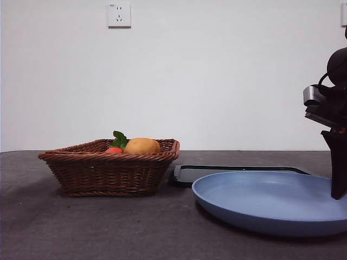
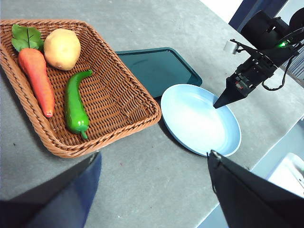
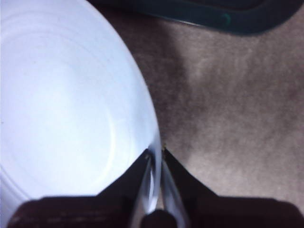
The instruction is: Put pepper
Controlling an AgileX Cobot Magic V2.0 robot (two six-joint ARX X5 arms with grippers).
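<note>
The green pepper (image 2: 76, 107) lies in the wicker basket (image 2: 124, 124), beside a carrot (image 2: 35, 78) and a round yellow potato (image 2: 61, 47). In the front view the basket's wall (image 1: 108, 170) hides the pepper. My left gripper (image 2: 153, 159) is open and empty, high above the table near the basket's front corner. My right gripper (image 3: 155, 154) is shut on the rim of the blue plate (image 3: 61, 104). It also shows at the plate's right edge in the front view (image 1: 339, 192) and in the left wrist view (image 2: 218, 104).
A dark green tray (image 2: 156, 69) lies between the basket and the blue plate (image 2: 199, 118), also seen behind the plate (image 1: 184, 174). The round potato (image 1: 142, 145) and a red item with leaves (image 1: 113, 150) show above the basket rim.
</note>
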